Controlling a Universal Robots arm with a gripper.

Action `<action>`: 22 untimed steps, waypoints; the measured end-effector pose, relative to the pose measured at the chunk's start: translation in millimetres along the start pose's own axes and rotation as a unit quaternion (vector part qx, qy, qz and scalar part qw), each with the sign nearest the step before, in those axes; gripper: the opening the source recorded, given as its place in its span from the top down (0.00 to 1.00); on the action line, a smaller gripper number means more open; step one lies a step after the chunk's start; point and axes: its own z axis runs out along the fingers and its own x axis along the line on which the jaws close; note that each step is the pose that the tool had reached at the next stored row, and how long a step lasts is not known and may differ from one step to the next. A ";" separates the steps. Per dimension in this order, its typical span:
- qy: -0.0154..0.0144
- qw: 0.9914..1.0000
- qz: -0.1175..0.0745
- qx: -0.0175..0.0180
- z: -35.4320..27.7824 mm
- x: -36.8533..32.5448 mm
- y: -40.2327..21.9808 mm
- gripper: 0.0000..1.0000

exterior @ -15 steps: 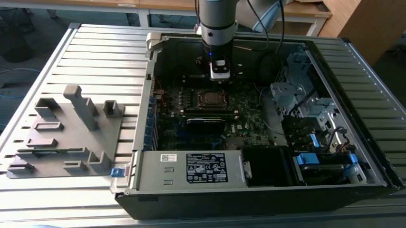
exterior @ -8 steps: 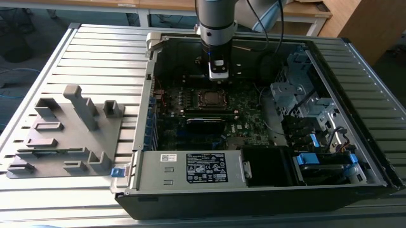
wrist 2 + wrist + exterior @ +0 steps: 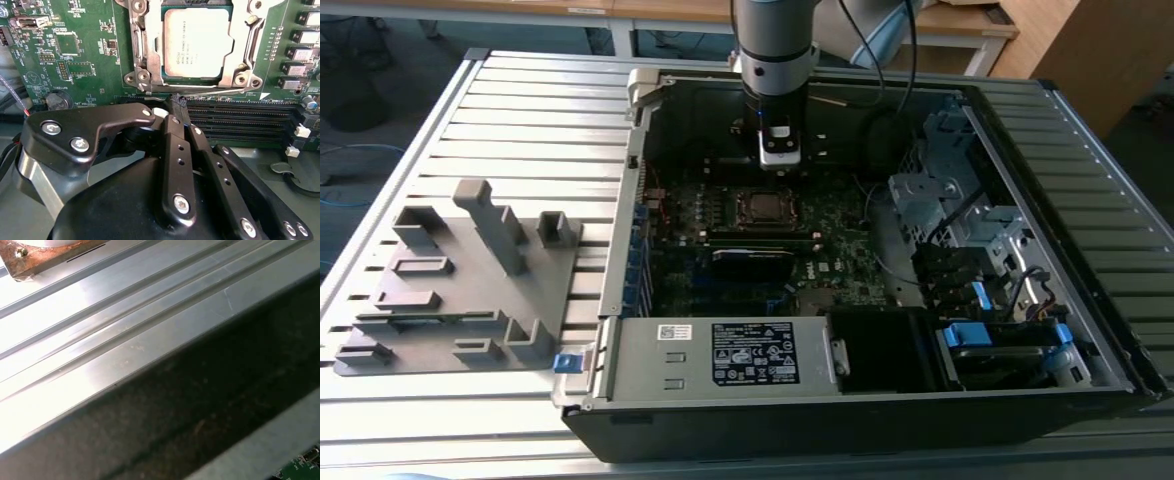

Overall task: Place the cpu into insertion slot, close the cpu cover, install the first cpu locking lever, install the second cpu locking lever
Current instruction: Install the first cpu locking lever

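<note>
The cpu [image 3: 197,42], a square chip with a dull silver top, lies in the insertion slot [image 3: 761,206] on the green motherboard [image 3: 85,55]. The cpu cover [image 3: 146,50], a silvery frame, lies flat around it. A thin wire locking lever [image 3: 215,92] runs along the socket's edge beside the memory slots. In the second wrist view my gripper [image 3: 177,102] has its black fingers [image 3: 172,145] pressed together, with their tips at the end of that lever. In the exterior view the gripper [image 3: 778,163] hangs inside the open case, just behind the socket.
Long black memory slots [image 3: 240,117] lie next to the socket. The case holds a power supply box [image 3: 720,352], a metal drive cage [image 3: 941,195] and cables. A grey part fixture [image 3: 454,285] sits on the ribbed metal table [image 3: 100,325] at the exterior view's left.
</note>
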 end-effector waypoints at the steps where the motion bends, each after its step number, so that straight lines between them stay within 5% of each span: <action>1: 0.000 1.000 0.000 0.000 0.1 0.0 0.0 0.89; 9: -0.002 1.000 -0.001 0.004 0.9 -3.7 1.9 0.89; 22: -0.003 1.000 -0.001 0.004 1.2 -4.2 1.5 0.89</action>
